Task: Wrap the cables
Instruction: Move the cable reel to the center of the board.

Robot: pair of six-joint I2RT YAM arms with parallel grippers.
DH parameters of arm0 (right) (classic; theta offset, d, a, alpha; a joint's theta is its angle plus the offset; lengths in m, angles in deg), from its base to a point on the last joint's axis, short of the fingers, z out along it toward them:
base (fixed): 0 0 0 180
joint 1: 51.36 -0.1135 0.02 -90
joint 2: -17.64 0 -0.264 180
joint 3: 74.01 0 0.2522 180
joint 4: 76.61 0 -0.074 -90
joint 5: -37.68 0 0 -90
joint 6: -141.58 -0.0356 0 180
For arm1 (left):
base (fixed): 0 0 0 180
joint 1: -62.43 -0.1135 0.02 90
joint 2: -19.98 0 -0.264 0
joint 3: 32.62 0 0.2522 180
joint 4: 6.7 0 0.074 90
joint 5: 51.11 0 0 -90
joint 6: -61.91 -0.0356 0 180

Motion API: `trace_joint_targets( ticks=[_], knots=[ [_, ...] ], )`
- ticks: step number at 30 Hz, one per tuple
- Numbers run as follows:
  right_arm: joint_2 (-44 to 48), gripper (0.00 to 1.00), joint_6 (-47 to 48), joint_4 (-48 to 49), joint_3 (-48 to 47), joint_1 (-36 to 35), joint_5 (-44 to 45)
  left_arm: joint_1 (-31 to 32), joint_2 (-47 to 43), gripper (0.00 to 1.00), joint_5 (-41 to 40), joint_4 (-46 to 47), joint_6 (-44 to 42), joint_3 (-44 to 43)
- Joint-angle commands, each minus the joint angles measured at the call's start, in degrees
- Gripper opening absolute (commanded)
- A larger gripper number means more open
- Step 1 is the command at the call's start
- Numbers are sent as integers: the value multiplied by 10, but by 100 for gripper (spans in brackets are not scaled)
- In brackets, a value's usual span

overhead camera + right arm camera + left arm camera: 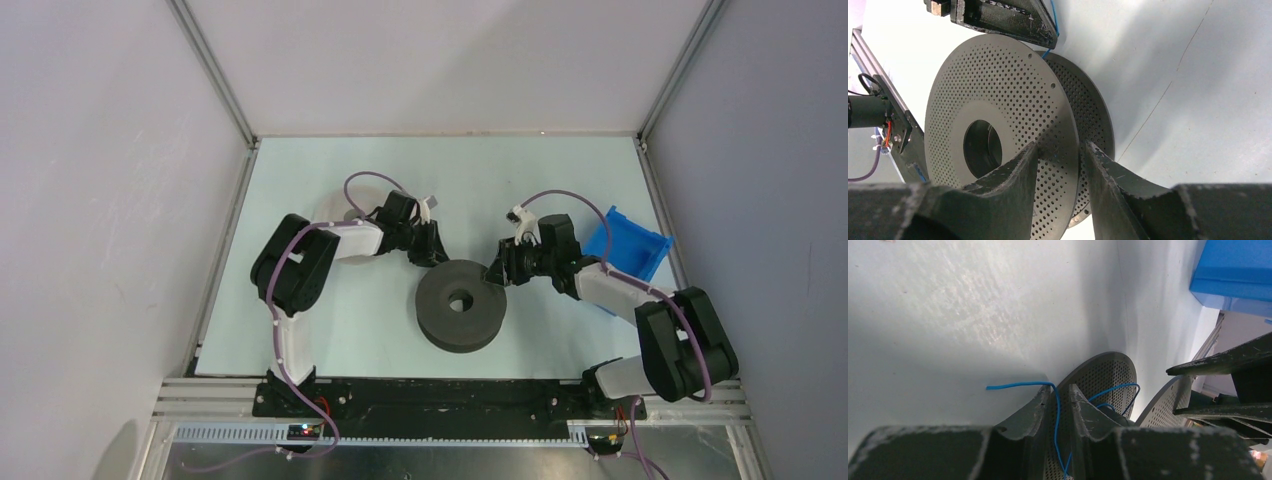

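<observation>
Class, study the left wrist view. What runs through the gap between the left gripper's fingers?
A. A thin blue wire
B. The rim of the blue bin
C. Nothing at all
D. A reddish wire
A: in the left wrist view the blue wire drops down between the fingers of the left gripper, in front of the perforated spool.

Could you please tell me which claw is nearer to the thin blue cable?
Left. The left claw has the blue cable running between its fingers; the right claw straddles the upper flange of the spool elsewhere on its rim, clear of the cable.
</observation>
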Motion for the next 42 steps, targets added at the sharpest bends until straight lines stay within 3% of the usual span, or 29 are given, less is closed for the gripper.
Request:
trace_joint_targets(
  ticks=[1,12,24,33,42],
  knots=[
    [23,44,20,-7,-18,3,10,-2,-10,25,29,-7,-20,-11],
    [58,47,8,-31,-19,8,29,-16,-31,26,-8,-50,-45,-23],
    [177,48,1,-194,-49,-13,114,-31,-78,27,-32,-56,-46,-12],
    [290,48,-28,-310,-27,-168,213,-41,-96,29,-29,-69,-47,-31],
    [315,48,-64,-272,28,-383,320,-55,-141,30,-37,-87,-46,-48]
  ],
)
